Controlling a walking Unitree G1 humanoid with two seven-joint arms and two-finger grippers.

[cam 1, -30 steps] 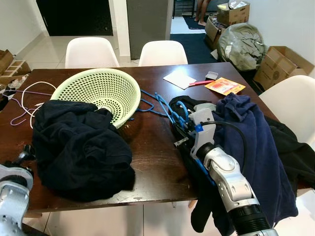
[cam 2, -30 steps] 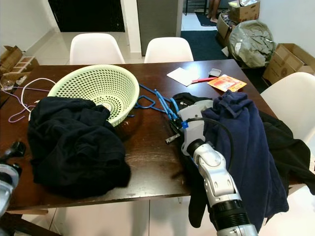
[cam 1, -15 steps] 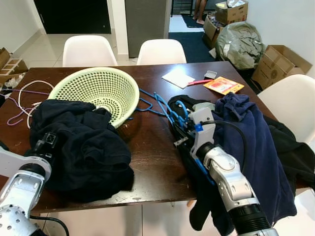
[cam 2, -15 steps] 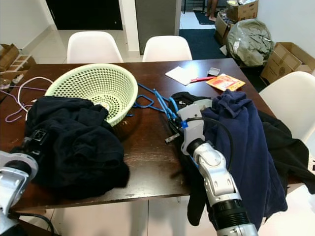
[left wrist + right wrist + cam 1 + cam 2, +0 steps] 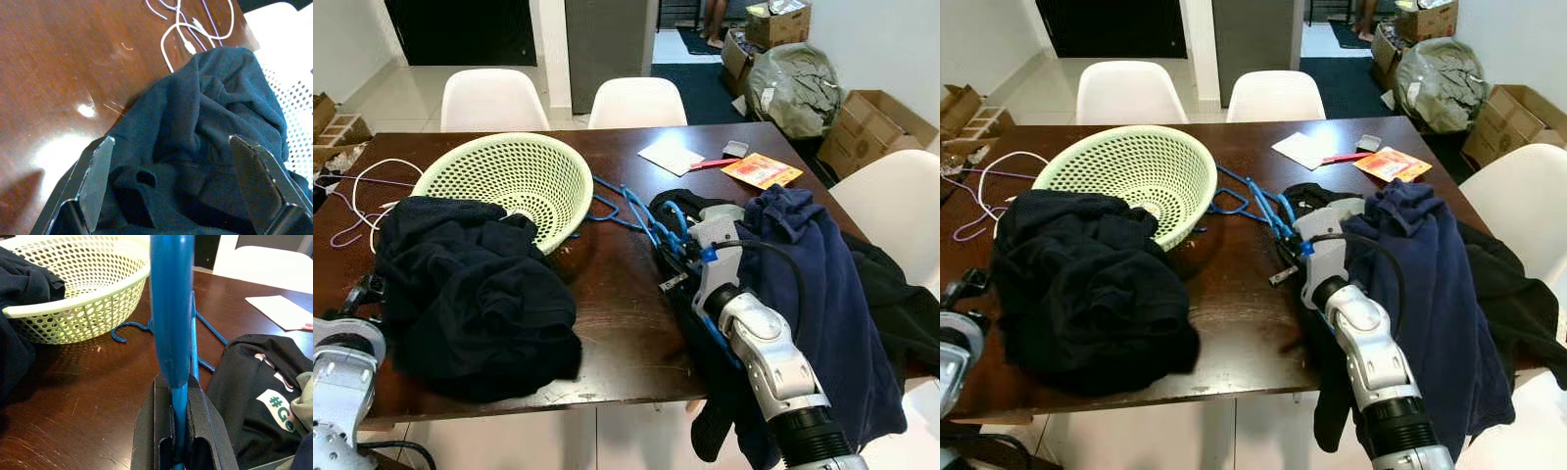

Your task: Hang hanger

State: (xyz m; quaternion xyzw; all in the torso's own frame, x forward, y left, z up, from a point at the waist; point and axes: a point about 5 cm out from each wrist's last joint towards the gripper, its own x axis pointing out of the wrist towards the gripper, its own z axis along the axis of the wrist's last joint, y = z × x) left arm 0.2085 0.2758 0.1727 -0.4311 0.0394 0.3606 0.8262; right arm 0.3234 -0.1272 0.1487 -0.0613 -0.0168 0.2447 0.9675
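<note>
Table (image 5: 617, 294): dark wood, glossy, lightly scratched. Basket (image 5: 509, 181): pale green perforated plastic. Hanger (image 5: 171, 308): smooth blue plastic. Black garment (image 5: 470, 294): matt cloth.

My left pincer (image 5: 364, 291) has dropped back from on top of the black garment (image 5: 475, 294) to the counter (image 5: 617, 294) edge beside it, after rising onto the cloth half a second ago; its fingers (image 5: 95, 178) stand wide apart

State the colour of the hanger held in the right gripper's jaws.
Blue. The hanger shows best in the right wrist view, clamped in the right gripper.
</note>
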